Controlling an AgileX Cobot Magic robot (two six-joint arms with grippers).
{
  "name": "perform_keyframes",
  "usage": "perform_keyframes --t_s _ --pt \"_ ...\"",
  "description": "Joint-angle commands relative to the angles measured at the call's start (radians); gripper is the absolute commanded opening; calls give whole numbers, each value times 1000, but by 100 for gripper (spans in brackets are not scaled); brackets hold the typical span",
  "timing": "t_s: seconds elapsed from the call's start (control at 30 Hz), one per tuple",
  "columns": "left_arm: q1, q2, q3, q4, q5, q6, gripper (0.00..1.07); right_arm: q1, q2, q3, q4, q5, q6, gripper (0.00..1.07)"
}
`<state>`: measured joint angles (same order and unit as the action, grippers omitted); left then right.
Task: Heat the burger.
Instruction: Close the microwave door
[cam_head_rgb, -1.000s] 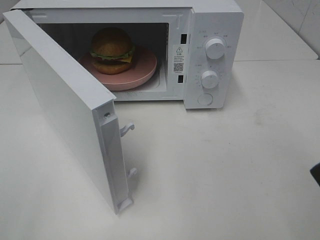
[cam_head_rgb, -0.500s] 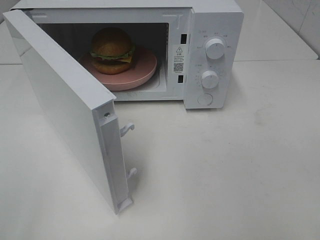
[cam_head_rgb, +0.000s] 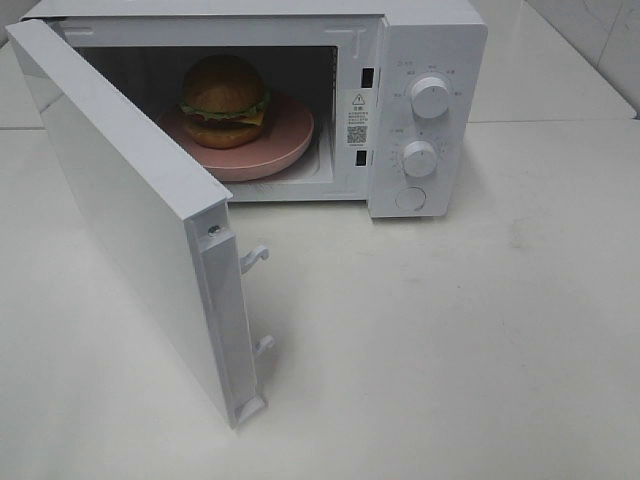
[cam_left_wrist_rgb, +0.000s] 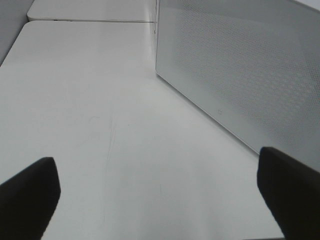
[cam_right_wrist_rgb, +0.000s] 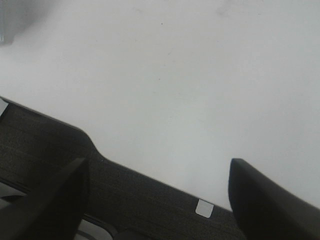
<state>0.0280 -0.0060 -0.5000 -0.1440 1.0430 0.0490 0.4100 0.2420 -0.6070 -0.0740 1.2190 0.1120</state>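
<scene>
Inside the microwave (cam_head_rgb: 430, 60), the burger (cam_head_rgb: 224, 95) sits on a pink plate (cam_head_rgb: 285, 135). The plate is round and wider than the burger. The burger is on the side of the plate farther from the knobs. Its bun is brown and shiny, and green, red and yellow bits poke out of the middle. Nothing else is in the microwave with them.

The microwave is white and stands on a white table (cam_head_rgb: 450, 330). Its door (cam_head_rgb: 130, 220) is swung wide open toward the front. Two small white hooks, one higher (cam_head_rgb: 255, 258) and one lower (cam_head_rgb: 263, 346), stick out of the door's edge. Next to the opening are a top knob (cam_head_rgb: 430, 97), a lower knob (cam_head_rgb: 419, 158) and a round button (cam_head_rgb: 410, 198) under them. A small sticker (cam_head_rgb: 358, 118) is on the frame beside the opening.

The left gripper (cam_left_wrist_rgb: 157, 167) has its two dark fingers (cam_left_wrist_rgb: 30, 195) far apart and holds nothing. It hangs low over the table, beside the door's dotted panel, and does not touch it.

The right gripper (cam_right_wrist_rgb: 160, 167) also has its fingers (cam_right_wrist_rgb: 260, 195) apart with nothing between them. Under it are the white table and a dark strip (cam_right_wrist_rgb: 50, 145) with a little white tag (cam_right_wrist_rgb: 204, 207).
</scene>
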Motion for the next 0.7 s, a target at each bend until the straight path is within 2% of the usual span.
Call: perform_keyframes --t_s 0.03,0.7 --pt "1 -7 3 -7 -7 -5 100 -42 -54 27 -7 15 -4 76" --pt "1 -7 3 -7 -7 -5 100 -214 -267 63 2 -101 -3 76"
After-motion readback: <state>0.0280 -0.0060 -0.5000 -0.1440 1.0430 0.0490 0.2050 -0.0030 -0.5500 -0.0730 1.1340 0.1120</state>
